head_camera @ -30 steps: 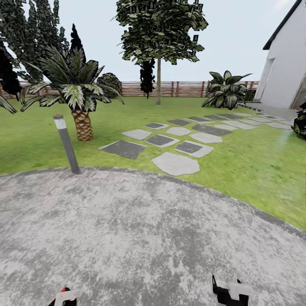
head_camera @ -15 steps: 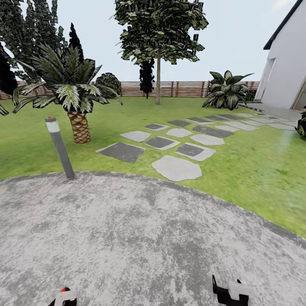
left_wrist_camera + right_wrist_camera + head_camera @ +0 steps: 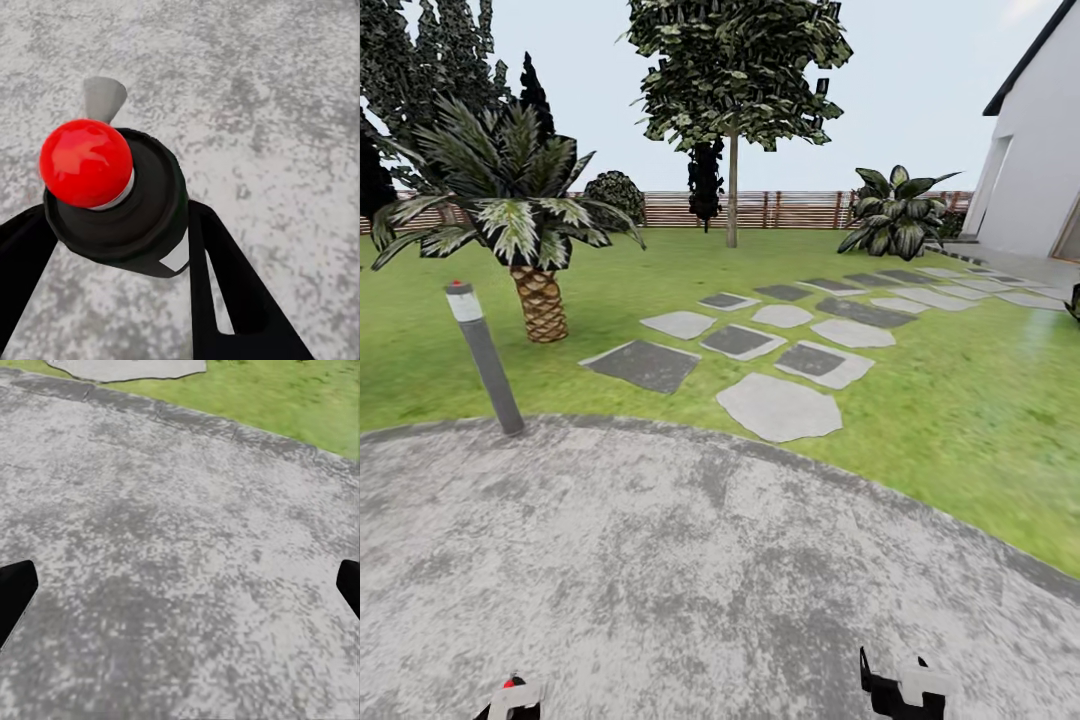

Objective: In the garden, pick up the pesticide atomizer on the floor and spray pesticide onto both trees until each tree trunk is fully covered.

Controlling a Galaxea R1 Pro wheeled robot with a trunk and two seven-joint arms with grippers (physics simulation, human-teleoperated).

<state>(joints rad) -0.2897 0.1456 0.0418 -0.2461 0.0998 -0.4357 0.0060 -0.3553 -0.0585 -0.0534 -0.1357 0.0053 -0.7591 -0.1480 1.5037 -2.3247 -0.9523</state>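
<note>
Paving rough, mottled grey concrete; pesticide atomizer matt black body, glossy red cap; fence slatted wood

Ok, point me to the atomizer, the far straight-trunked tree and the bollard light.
pesticide atomizer (image 3: 112,199), left wrist view, dark body below the red cap
tree (image 3: 732,195), head view, on its trunk
bollard light (image 3: 487,367), head view, mid post

Head: high, facing forward across gravel pad toward lawn
Wrists: close, looking down
Shared: gravel pad
</note>
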